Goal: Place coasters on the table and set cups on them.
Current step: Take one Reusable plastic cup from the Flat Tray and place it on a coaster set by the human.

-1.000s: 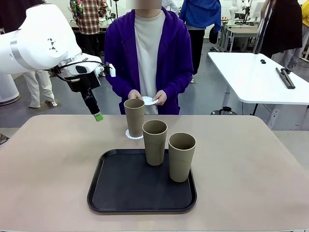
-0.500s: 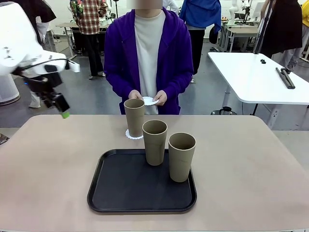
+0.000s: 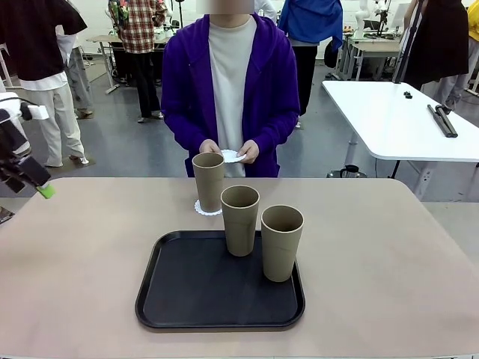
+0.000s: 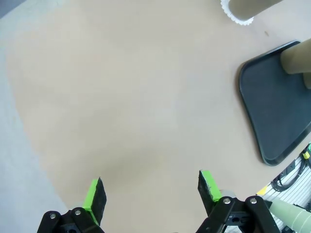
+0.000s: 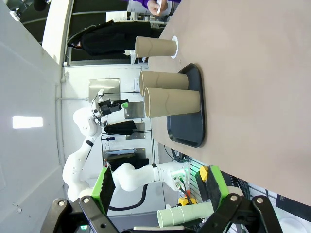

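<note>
We list the left gripper [image 3: 43, 190] at the far left edge of the frame, held up by the table [image 3: 389, 254] corner, fingers angled down and right. Its wrist view shows jaws wide, nothing between them. The right gripper [image 5: 160, 183] is likewise wide and empty.

One cup [image 3: 208, 182] stands on a coaster [image 3: 200, 208] at centre, just behind the black tray [image 3: 187, 299]. Two cups [image 3: 239, 221] stand on the tray. The person's hands [image 3: 247, 151], upper centre, hold a white coaster [image 3: 233, 155].

Two cups [image 3: 240, 220] stand on the tray [image 3: 179, 299], toward its right side; just behind the tray, a third cup [image 3: 208, 182] sits on a coaster [image 3: 199, 209], on the surface [image 3: 389, 254].
</note>
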Tool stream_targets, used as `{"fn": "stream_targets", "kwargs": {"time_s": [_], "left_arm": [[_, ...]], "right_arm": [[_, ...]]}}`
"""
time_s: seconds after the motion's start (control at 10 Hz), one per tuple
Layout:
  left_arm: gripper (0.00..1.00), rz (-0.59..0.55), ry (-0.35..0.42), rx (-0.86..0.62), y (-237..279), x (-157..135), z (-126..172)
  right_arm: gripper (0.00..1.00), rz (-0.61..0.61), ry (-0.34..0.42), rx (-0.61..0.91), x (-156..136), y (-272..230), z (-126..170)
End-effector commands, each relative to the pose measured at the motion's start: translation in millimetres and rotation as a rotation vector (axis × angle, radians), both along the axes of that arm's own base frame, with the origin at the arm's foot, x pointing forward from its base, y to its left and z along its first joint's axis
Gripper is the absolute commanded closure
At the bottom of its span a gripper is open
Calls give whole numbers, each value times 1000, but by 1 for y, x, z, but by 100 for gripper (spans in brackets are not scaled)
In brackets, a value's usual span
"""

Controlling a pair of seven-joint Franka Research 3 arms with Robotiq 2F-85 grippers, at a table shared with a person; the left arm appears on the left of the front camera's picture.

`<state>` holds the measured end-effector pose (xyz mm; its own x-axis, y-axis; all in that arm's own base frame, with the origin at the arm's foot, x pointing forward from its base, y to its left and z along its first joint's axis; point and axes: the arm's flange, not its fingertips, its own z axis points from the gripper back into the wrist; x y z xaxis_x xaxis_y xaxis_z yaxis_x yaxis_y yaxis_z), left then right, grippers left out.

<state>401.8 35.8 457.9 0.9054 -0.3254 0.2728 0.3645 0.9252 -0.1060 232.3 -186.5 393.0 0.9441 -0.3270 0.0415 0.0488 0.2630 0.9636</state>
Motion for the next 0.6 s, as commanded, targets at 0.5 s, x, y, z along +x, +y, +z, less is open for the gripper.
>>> {"fn": "stream_targets", "kwargs": {"time_s": [0.5], "left_arm": [[0,0,0,0,0,0,0]], "right_arm": [[0,0,-10,9,0,0,1]]}}
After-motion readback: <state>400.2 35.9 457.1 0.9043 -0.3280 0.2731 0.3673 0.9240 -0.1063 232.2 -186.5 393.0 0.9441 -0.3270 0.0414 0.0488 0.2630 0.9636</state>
